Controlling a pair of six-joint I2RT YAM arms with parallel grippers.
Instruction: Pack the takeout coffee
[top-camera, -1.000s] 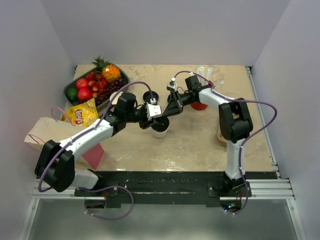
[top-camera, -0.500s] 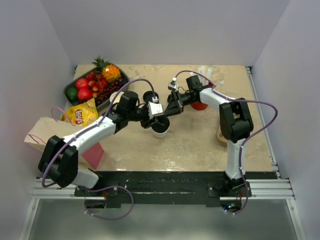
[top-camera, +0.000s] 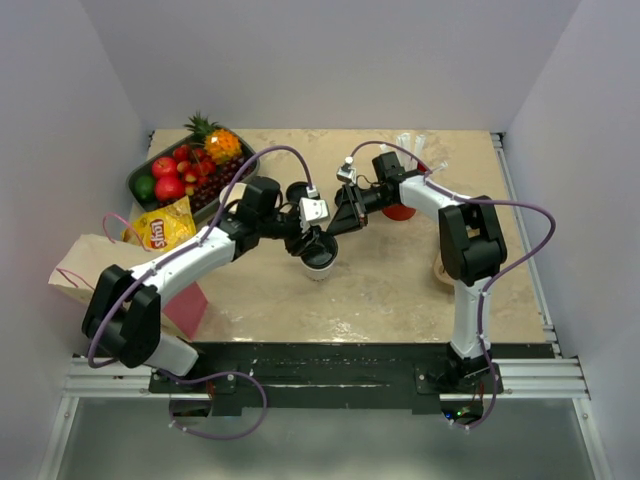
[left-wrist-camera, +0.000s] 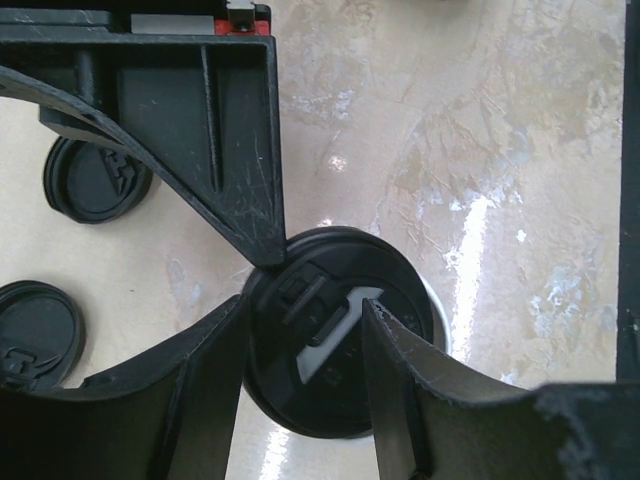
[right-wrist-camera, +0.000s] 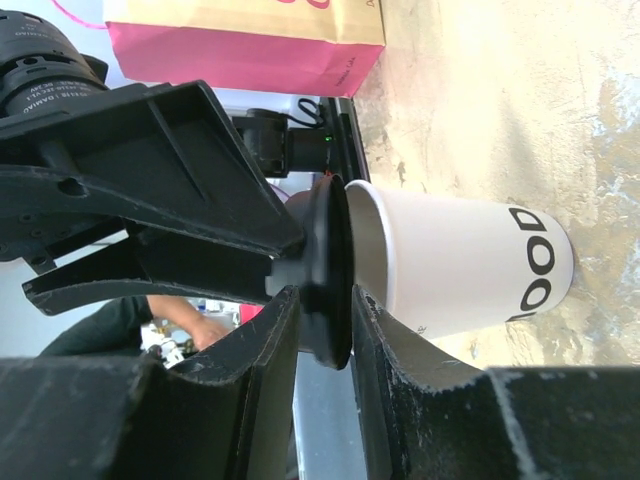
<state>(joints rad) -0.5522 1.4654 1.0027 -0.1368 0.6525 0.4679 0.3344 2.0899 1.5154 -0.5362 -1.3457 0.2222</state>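
The white paper cup (top-camera: 320, 269) stands upright at mid-table; in the right wrist view (right-wrist-camera: 460, 265) it bears black letters. The black lid (top-camera: 321, 251) sits tilted at its rim. My right gripper (top-camera: 336, 224) is opening at the lid's edge (right-wrist-camera: 330, 290), fingers either side of the rim. My left gripper (top-camera: 317, 236) hovers right over the lid (left-wrist-camera: 340, 350) with its fingers (left-wrist-camera: 215, 385) apart, one tip touching the lid's top. Only a sliver of the cup (left-wrist-camera: 438, 322) shows under the lid there.
Spare black lids (left-wrist-camera: 95, 180) lie behind the cup, one also in the top view (top-camera: 298, 190). A red cup of white straws (top-camera: 402, 208) stands behind the right arm. A fruit tray (top-camera: 140, 172), a chips bag (top-camera: 160, 228) and a pink-sided paper bag (top-camera: 190, 305) are at left.
My left gripper has shifted slightly right and farther back over the cup. The right gripper, lid and cup have barely moved.
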